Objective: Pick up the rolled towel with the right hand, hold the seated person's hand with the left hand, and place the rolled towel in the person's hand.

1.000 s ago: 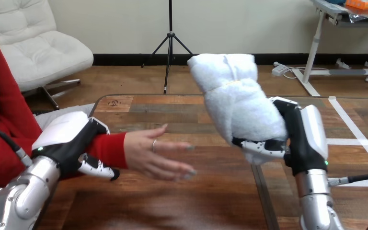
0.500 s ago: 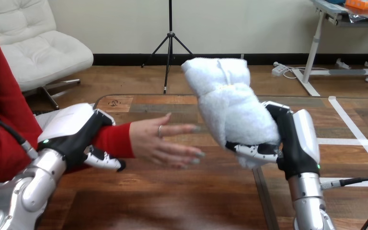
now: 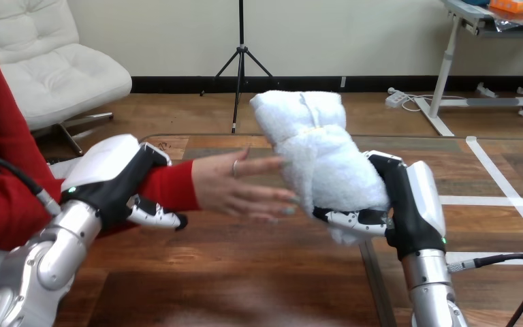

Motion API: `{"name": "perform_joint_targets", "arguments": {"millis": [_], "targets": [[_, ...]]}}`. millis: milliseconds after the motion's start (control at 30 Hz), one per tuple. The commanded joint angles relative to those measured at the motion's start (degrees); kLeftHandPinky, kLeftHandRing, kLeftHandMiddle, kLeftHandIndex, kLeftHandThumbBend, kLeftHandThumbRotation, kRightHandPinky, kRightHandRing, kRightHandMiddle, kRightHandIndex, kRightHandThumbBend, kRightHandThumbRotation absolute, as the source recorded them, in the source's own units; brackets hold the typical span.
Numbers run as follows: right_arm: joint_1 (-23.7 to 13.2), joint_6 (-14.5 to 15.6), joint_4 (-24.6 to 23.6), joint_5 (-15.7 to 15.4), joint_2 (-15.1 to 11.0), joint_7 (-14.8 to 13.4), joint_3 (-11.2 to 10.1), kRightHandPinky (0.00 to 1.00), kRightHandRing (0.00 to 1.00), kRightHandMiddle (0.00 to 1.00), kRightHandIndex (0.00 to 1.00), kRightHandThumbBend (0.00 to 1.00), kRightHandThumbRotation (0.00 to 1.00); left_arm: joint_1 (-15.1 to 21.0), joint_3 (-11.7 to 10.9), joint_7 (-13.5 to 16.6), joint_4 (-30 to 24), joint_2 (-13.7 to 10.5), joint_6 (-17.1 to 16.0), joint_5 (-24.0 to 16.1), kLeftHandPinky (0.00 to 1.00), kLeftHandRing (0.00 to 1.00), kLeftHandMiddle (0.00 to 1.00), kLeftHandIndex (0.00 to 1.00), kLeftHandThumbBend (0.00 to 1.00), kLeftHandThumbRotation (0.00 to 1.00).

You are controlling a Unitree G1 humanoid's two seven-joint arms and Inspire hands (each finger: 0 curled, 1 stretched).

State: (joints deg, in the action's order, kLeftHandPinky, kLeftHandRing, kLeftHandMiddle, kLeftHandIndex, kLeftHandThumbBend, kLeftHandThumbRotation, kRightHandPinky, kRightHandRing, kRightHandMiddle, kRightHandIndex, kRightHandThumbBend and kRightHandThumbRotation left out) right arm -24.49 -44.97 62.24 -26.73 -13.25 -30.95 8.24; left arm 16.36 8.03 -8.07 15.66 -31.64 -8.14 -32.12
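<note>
One rolled towel (image 3: 317, 153), white and fluffy, held clear above the wooden tabletop (image 3: 245, 272) near the view's middle, tilted, upper end leaning left, lower end sunk into the right hand (image 3: 403, 204). Fingers (image 3: 351, 219) of that hand curled tight round the towel's lower part from beneath, white-shelled back turned to the right, silver forearm rising from the bottom edge. One person's hand (image 3: 238, 185) reaching in from the left, held flat and open, pointing right, fingertips at the towel's left side, touching it or just short of it; hard to say which from this angle. Left hand (image 3: 112, 180) laid over the person's wrist (image 3: 170, 187), wrapped there in a red sleeve, white shell on top. Fingers (image 3: 153, 216) of the left hand hooked under the sleeve, curled shut. Silver left forearm slanting in from the lower left corner. By count: two robot hands, one person's hand, one towel. Towel between the right hand and the person's open hand, gripped by the robot alone, not yet lying in the person's palm.
</note>
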Motion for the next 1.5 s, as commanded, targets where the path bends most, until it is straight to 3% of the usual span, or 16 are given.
{"name": "perform_joint_targets", "arguments": {"millis": [0, 533, 833, 1467], "targets": [[-5.0, -0.6, -0.7, 1.9, 1.1, -0.3, -0.9, 0.32, 0.37, 0.42, 0.45, 0.73, 0.0, 10.3, -3.1, 3.3, -3.9, 0.5, -0.9, 1.8, 0.2, 0.26, 0.34, 0.34, 0.7, 0.0], [-5.3, -0.2, -0.7, 1.2, 2.0, -0.1, -0.3, 0.3, 0.36, 0.42, 0.45, 0.73, 0.0, 10.8, -3.1, 2.9, -4.2, 1.0, -0.3, 1.9, 0.21, 0.26, 0.34, 0.34, 0.71, 0.0], [-5.0, -1.2, -1.2, 2.2, 2.9, 2.0, -0.3, 0.3, 0.36, 0.42, 0.45, 0.72, 0.0, 10.8, -3.0, 3.3, -3.9, 1.0, -0.9, 1.9, 0.22, 0.26, 0.34, 0.34, 0.71, 0.0], [-3.9, -2.2, -3.3, 1.8, 4.6, 3.6, 0.9, 0.28, 0.34, 0.41, 0.45, 0.72, 0.0, 10.5, -2.8, 3.6, -3.4, 0.8, -1.4, 2.4, 0.21, 0.26, 0.34, 0.33, 0.71, 0.0]]}}
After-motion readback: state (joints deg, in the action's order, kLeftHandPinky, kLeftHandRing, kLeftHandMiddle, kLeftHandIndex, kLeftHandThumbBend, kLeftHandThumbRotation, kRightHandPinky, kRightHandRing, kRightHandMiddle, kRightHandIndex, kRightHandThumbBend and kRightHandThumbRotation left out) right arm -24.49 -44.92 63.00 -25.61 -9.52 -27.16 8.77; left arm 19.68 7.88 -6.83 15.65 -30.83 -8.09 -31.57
